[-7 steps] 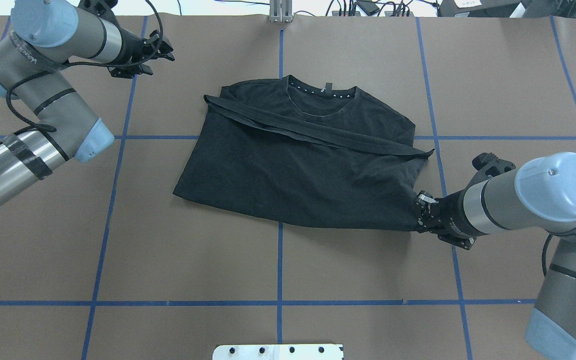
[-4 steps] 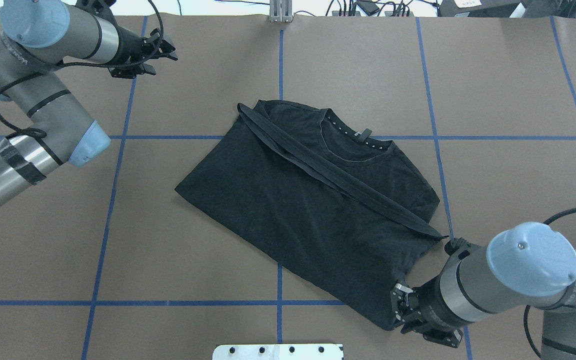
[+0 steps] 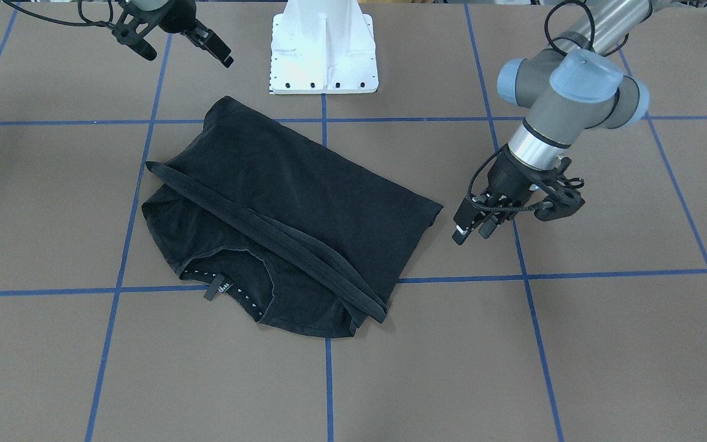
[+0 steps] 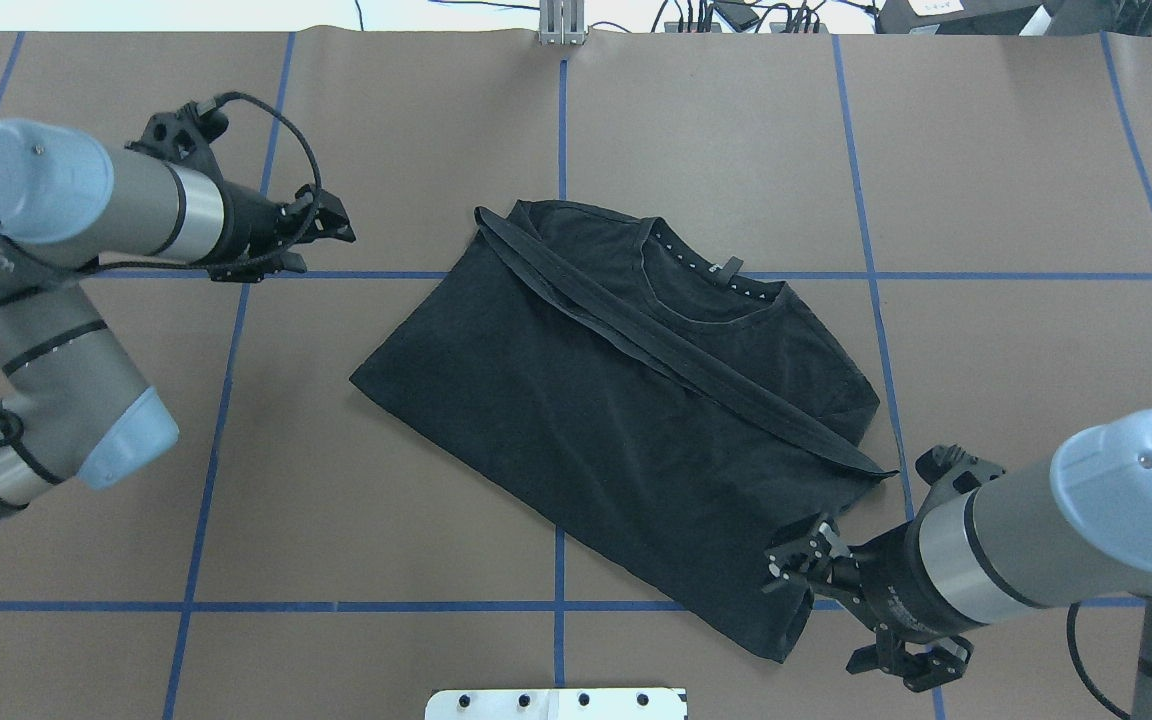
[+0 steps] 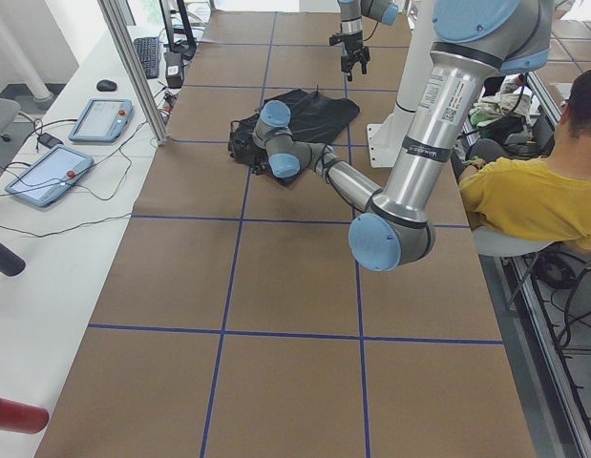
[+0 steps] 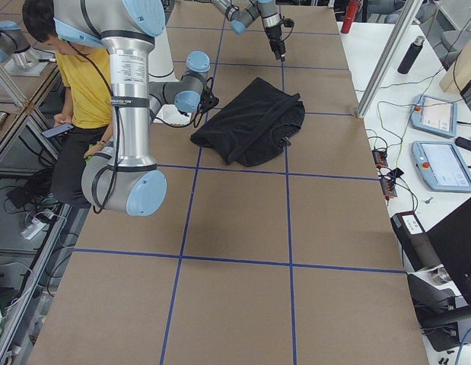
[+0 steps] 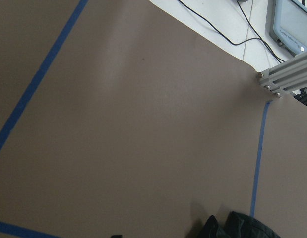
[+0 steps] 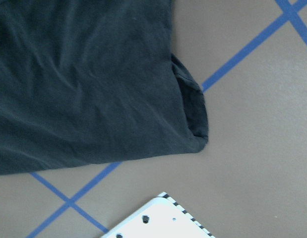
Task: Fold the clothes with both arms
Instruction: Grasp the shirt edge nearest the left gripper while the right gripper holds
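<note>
Lets go of shirt (image 4: 616, 430) corner since last frame: right gripper (image 4: 798, 552) open, just off it. Left gripper (image 4: 339, 222) open, nearer now. Shirt half-folded, skewed between both; risks crooked fold if regrasped unsquared.

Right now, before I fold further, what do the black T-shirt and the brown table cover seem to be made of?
Black T-shirt: soft matte knit, probably cotton jersey; it lies limp, with fine creases and soft folds. Brown table cover: smooth and unshiny, like matte paper or a thin sheet; I cannot tell which. The blue lines on it look like stuck-on tape.
</note>
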Robot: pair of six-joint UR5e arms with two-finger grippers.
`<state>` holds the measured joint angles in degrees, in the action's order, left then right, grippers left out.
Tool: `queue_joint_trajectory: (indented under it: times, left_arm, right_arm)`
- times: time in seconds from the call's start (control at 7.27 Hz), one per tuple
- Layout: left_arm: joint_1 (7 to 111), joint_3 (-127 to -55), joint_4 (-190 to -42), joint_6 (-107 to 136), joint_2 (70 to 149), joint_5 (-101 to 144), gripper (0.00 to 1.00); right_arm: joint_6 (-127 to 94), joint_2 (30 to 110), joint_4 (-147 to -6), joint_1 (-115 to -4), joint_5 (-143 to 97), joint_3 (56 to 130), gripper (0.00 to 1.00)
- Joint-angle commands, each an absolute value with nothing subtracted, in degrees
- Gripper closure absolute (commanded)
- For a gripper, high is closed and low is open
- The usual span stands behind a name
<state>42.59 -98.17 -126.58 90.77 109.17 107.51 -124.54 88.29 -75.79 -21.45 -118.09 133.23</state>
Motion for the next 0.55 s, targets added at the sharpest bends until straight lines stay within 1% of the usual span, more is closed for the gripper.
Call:
queue_joint_trajectory:
  times: [0.0, 0.14, 0.41]
  left_arm:
    - [34.31, -101.43, -126.3, 95.15, 104.94, 103.01, 0.25]
    - [32.89, -101.08, -126.3, 95.45, 105.03, 102.92, 0.25]
    - [30.59, -99.32, -126.3, 95.36, 106.25, 101.09, 0.25]
  right_arm:
    - [-123.23, 84.91, -75.94, -27.23, -117.6, 132.19, 0.0]
    - [-121.57, 84.99, -76.2, -27.25, -117.68, 130.01, 0.0]
    - [-120.94, 84.73, -76.03, -27.42, -117.42, 129.46, 0.0]
